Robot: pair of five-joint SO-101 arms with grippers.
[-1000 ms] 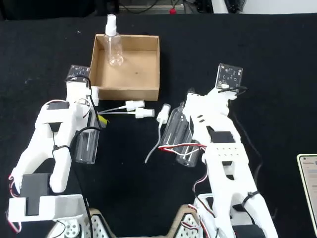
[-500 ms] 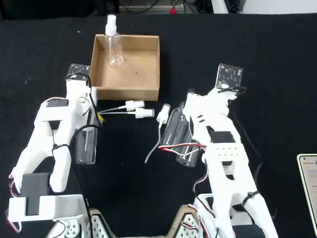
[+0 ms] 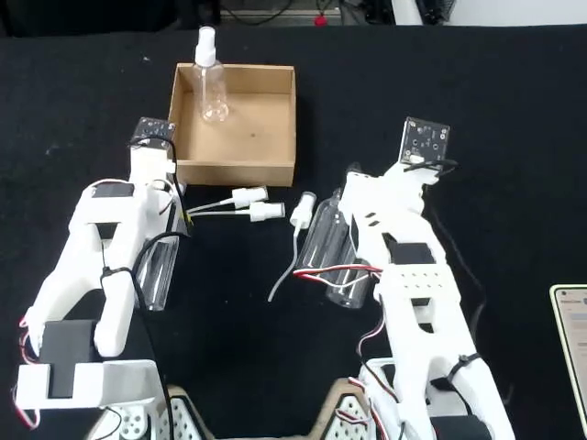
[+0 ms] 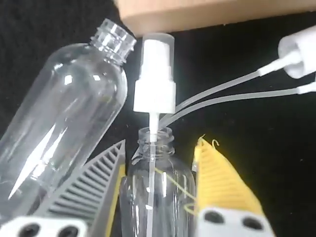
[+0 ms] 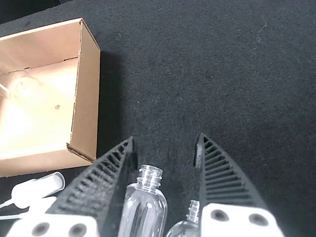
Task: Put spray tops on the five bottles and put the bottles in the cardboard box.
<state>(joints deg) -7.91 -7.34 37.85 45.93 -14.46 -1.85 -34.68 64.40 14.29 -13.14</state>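
My left gripper (image 4: 160, 143) is shut on a clear bottle (image 4: 155, 197) lying on the black table, its neck toward the cardboard box (image 3: 234, 170). A white spray top (image 4: 154, 74) hangs above that neck, unseated, with its tube down inside. A second open bottle (image 4: 64, 113) lies beside it. In the high view the left gripper (image 3: 174, 209) sits just in front of the box and the held bottle (image 3: 158, 273) trails behind. My right gripper (image 5: 165, 140) is open above two topless bottles (image 5: 145, 202) (image 3: 326, 240). One capped bottle (image 3: 211, 78) stands in the box.
Two loose spray tops (image 3: 249, 193) (image 3: 266, 210) lie in front of the box, tubes pointing at the left gripper. A third spray top (image 3: 303, 211) lies by the right-hand bottles, its tube curling toward me. A white object (image 3: 570, 330) sits at the right edge.
The left arm has shifted slightly toward the box and to the right, and the bottle in its gripper has swung to a tilted line. The right arm has stayed still.
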